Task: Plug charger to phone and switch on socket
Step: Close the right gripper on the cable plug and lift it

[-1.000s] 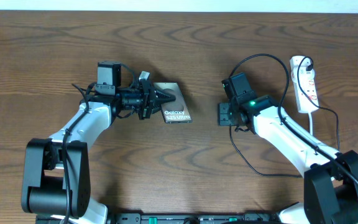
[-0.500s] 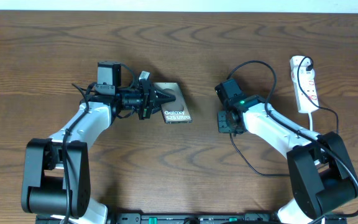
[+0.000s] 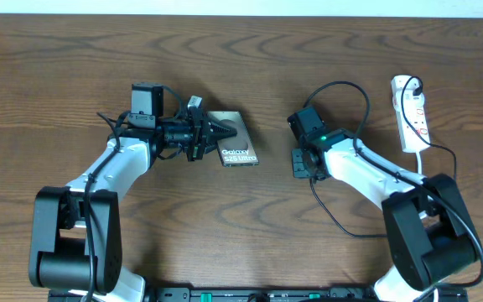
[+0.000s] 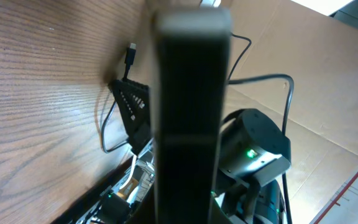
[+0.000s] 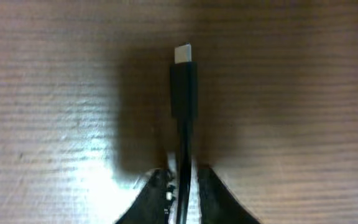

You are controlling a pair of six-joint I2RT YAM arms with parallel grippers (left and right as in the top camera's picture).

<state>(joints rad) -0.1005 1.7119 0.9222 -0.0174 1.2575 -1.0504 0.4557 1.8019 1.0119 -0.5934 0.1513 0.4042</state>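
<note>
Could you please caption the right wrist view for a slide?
Right end effector closes on the charger behind its plug tip, over the wooden table.

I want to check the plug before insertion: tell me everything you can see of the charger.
The charger is a thin black cable ending in a small black plug with a bare silvery tip. The right gripper is closing on the cable just behind the plug, tip pointing away from it. The slack loops over the table around the right arm.

On my right wrist feed, the fingers (image 5: 155, 190) are closing on the charger (image 5: 183, 81) cable. Its black plug points up-frame, silver tip bare, over the wood worktop (image 5: 291, 124).
</note>
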